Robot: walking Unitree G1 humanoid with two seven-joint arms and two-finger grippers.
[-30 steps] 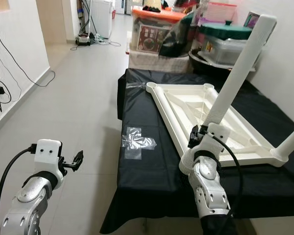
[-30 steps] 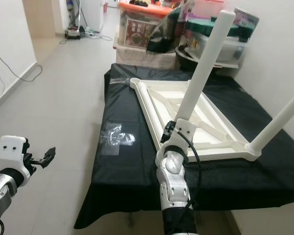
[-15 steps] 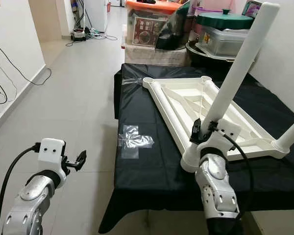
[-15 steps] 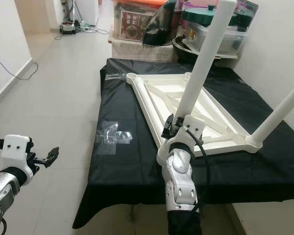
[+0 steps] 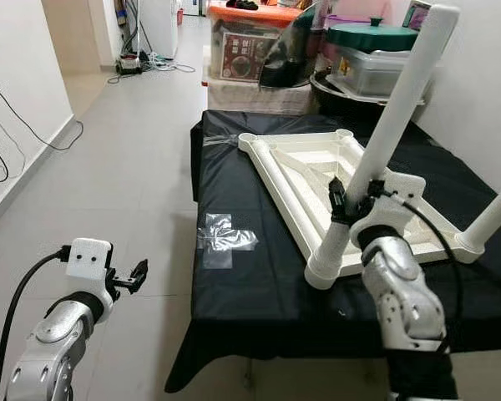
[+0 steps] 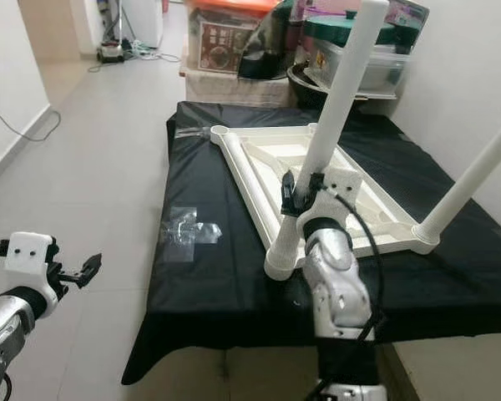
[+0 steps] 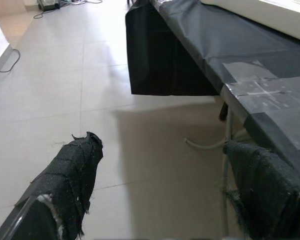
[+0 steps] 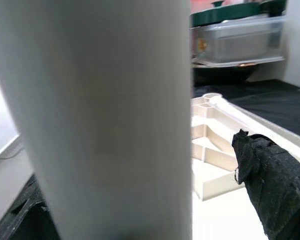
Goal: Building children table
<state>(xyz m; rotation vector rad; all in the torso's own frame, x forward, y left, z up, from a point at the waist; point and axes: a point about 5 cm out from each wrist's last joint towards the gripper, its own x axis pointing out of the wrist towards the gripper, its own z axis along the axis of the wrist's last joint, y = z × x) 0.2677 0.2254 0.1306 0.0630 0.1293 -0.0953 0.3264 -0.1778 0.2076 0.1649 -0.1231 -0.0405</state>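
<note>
White table leg [image 5: 391,125] stands tilted in the near corner of the upturned tabletop [image 5: 317,171] on black cloth [image 5: 250,276] | my right claw [image 5: 351,196] is open around it | my left claw [image 7: 160,190] spread over floor [image 7: 65,75]

This is a room in a home, used partly for storage. The floor [image 5: 134,167] is laid with pale glossy tiles and runs between plain white walls [image 5: 21,75] into a corridor. Black cables [image 5: 8,125] trail down the wall and more lie coiled on the tiles near a white appliance [image 5: 159,25] at the far end. Behind the low surface draped in black cloth [image 5: 250,284], household goods are stacked: an orange-lidded plastic storage box [image 5: 250,46], a clear tub with a green lid [image 5: 376,58], and a cardboard carton [image 5: 250,93].
</note>
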